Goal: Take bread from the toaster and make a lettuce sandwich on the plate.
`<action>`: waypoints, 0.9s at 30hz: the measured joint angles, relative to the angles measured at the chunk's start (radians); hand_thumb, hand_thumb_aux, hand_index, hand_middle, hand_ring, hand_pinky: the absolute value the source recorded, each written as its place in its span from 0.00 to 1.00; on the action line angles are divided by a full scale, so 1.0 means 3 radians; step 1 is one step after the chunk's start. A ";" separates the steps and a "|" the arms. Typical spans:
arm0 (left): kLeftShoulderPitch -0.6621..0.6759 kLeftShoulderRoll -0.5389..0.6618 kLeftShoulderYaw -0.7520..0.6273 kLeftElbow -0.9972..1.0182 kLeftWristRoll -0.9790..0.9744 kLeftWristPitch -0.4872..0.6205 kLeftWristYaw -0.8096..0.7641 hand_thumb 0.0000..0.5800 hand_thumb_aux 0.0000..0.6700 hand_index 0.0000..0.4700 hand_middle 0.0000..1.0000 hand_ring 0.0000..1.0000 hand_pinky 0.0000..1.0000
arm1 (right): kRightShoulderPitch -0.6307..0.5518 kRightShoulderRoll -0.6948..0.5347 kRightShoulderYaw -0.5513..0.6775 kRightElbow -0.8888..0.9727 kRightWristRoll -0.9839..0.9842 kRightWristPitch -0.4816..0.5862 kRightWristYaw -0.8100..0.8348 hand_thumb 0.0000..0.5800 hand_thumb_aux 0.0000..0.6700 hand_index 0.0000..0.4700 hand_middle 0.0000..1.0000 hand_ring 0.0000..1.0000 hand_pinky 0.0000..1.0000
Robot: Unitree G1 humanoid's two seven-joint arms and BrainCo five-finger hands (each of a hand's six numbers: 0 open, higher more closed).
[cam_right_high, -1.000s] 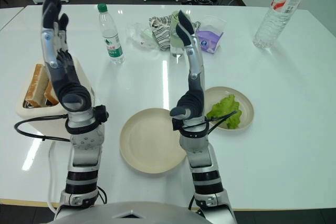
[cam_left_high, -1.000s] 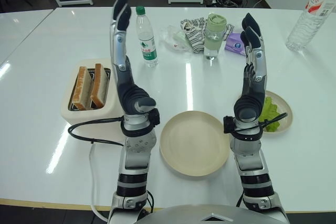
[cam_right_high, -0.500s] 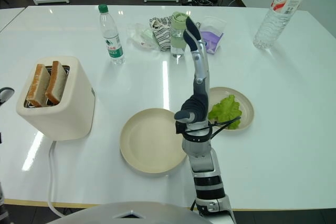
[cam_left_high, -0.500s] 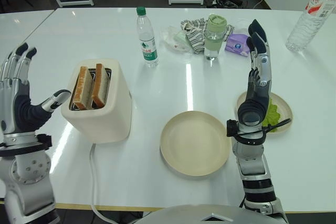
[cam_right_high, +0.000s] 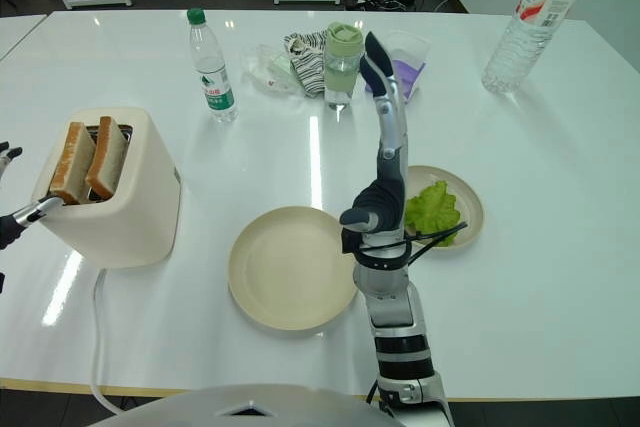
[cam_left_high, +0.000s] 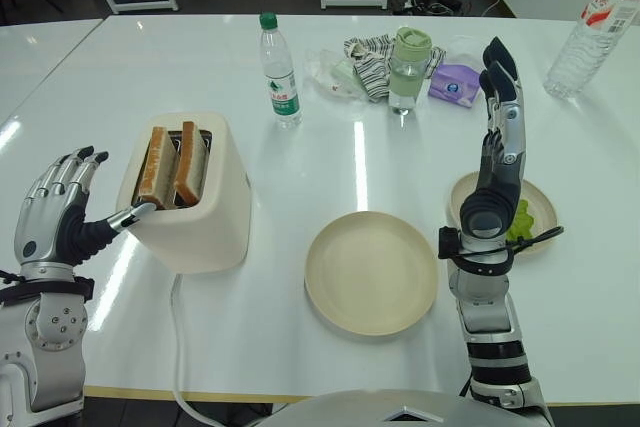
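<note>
Standing in the toaster: two slices of bread [cam_left_high: 175,162], upright side by side with their tops clear of the slots, which should leave room to pinch them out.
Toaster [cam_left_high: 190,222]: cream, on the left half of the table, nearer the front edge than the far one; its cord [cam_left_high: 178,337] runs off over the front edge.
Left hand [cam_left_high: 55,209]: open and holding nothing, fingers spread, just left of the toaster with the thumb tip at the toaster's upper left side. I judge it is lined up for the first slice.
Right hand [cam_left_high: 497,147]: held upright with fingers straight, gripping nothing, over the table's right half, partly in front of the lettuce. It looks parked out of the way.
Plate [cam_left_high: 370,272]: bare, close to the middle of the front edge, between the two arms and so within reach of either.
Lettuce [cam_right_high: 432,209]: a green leaf on a small plate [cam_right_high: 470,202] just right of the big one.
Far edge: a water bottle [cam_left_high: 279,72], a cup with a green lid [cam_left_high: 408,67], a striped cloth [cam_left_high: 368,52] and a purple packet [cam_left_high: 455,82]; a large clear bottle [cam_left_high: 590,37] stands toward the far right corner.
Writing: both bottles carry labels, but the print is too small to read.
</note>
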 measured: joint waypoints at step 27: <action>-0.0100 0.0214 -0.0416 -0.0017 0.0055 0.0126 0.0003 1.00 1.00 1.00 0.00 0.00 0.00 | 0.0079 0.0028 -0.0005 -0.0052 -0.0059 0.0011 -0.0073 0.00 0.00 0.00 0.00 0.00 0.00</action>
